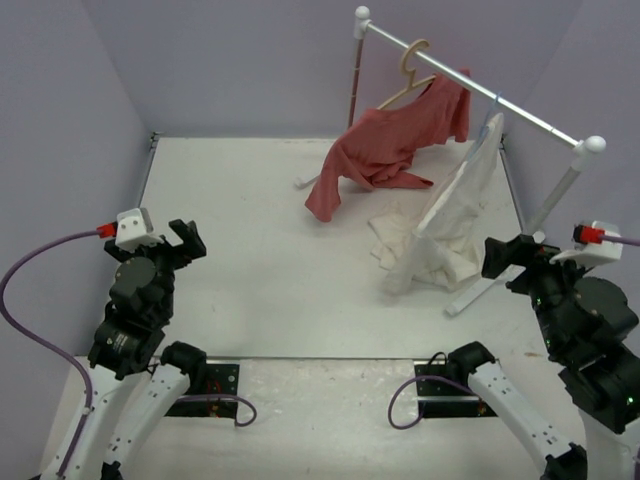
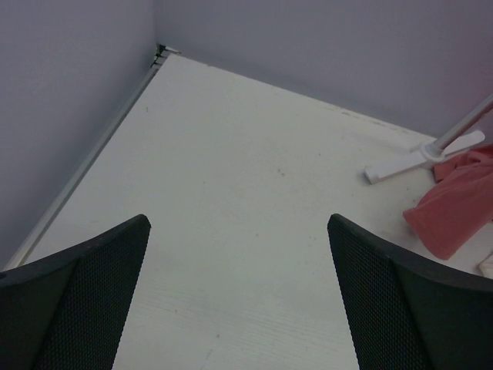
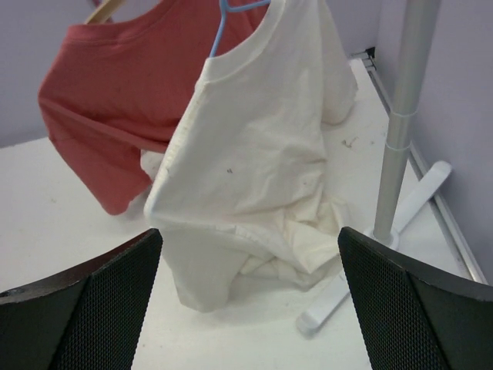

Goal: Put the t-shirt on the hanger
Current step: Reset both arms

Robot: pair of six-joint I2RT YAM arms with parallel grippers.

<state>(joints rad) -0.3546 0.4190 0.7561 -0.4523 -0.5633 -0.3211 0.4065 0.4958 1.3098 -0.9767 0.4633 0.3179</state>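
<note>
I'm seeing the t-shirt (image 3: pixel 254 154) hanging on the hanger (image 3: pixel 218 31) near the nearer end of the rail (image 1: pixel 540 118), its hem pooling on the tabletop (image 1: pixel 250 250) below the rail. The right fingers (image 3: pixel 408 301), facing it, and the left fingers (image 2: pixel 92 293), well away from the rail, are both gaping empty. I'm judging that a stray tug risks slipping the thin hook off the rail, or dragging a shoulder loose.

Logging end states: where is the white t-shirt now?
Top view, right side: the t-shirt hangs on the blue hanger from the rail, right of the red shirt, hem on the table.
</note>
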